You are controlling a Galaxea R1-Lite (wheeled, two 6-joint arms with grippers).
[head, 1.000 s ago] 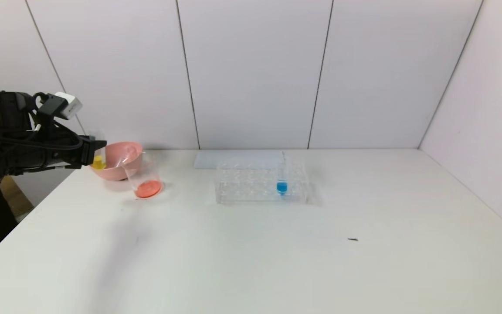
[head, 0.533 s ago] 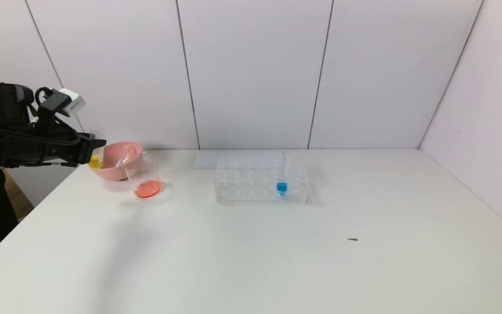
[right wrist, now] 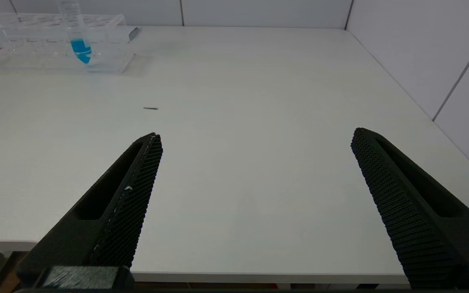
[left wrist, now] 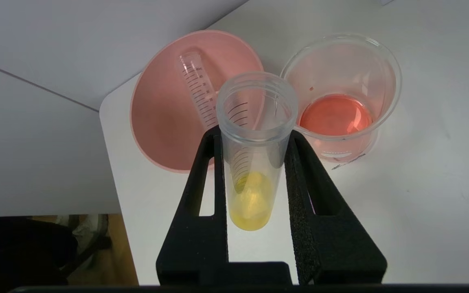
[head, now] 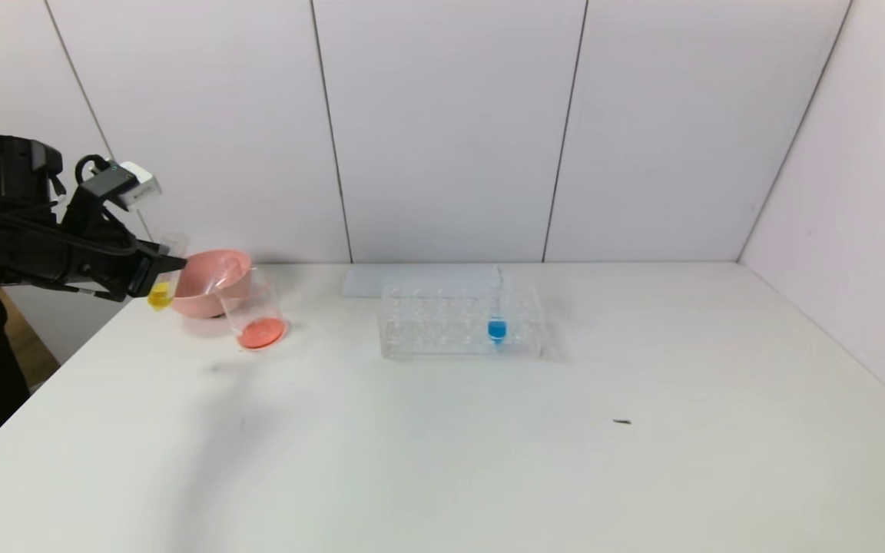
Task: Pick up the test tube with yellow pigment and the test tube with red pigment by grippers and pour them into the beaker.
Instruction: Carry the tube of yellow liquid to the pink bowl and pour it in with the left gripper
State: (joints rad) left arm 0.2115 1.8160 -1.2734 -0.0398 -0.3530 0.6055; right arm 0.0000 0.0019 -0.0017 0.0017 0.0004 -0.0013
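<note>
White table [head: 488, 445] meets pale wall panels; left claw [left wrist: 255, 162] clamps the yellow tube [left wrist: 253, 150], right claw [right wrist: 255, 138] gapes.

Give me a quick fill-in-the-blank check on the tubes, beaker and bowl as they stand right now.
1. The left gripper is shut on the test tube with ____ pigment.
2. The liquid in the beaker is ____.
3. An empty graduated tube lies in the ____ bowl.
4. The tube left in the rack holds ____ liquid.

Missing words: yellow; red-orange; pink; blue
</note>
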